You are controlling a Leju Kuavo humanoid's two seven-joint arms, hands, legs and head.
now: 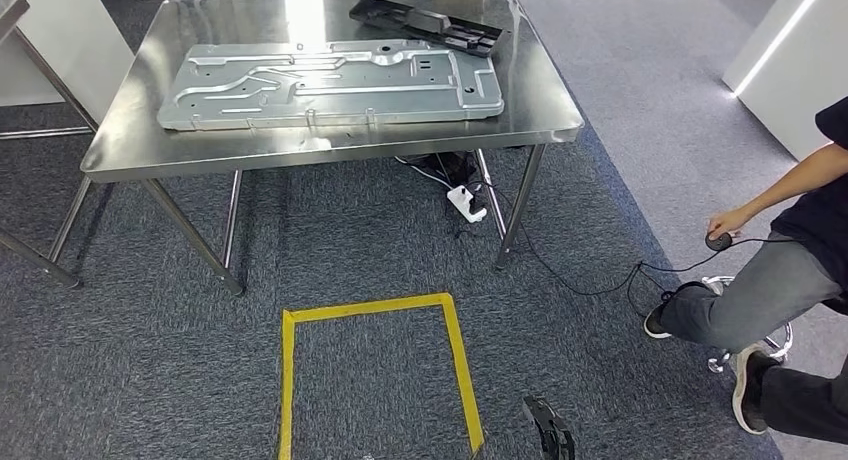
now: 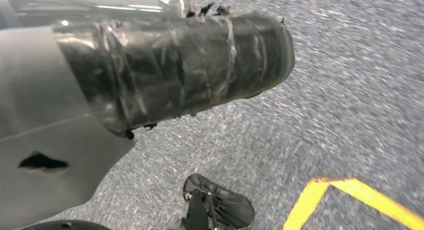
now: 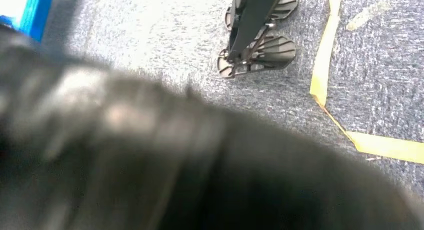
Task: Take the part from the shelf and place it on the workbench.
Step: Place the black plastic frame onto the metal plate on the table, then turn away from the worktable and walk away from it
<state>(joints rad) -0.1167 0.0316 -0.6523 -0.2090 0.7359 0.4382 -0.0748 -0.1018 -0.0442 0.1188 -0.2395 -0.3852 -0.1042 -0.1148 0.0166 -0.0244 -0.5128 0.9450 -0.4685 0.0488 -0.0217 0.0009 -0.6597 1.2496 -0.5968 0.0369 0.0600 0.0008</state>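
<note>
A steel workbench (image 1: 140, 150) stands ahead of me in the head view. On it lies a large silver stamped metal panel (image 1: 335, 80), flat and lengthwise. Behind that, at the far right of the top, lies a long black part (image 1: 425, 23). Both arms hang low over the carpet. In the left wrist view my left hand (image 2: 175, 70) shows as a grey cover and a thick thumb wrapped in black tape, with no object seen in it. My right hand (image 3: 150, 155) is a dark blur close to the lens, and its fingers cannot be made out.
A yellow tape square (image 1: 370, 310) marks the grey carpet in front of the bench. A white power strip (image 1: 466, 202) and cables lie under the bench's right side. A person (image 1: 790, 270) sits at the right with one hand on a small black device (image 1: 718, 240). A white wall stands at the far right.
</note>
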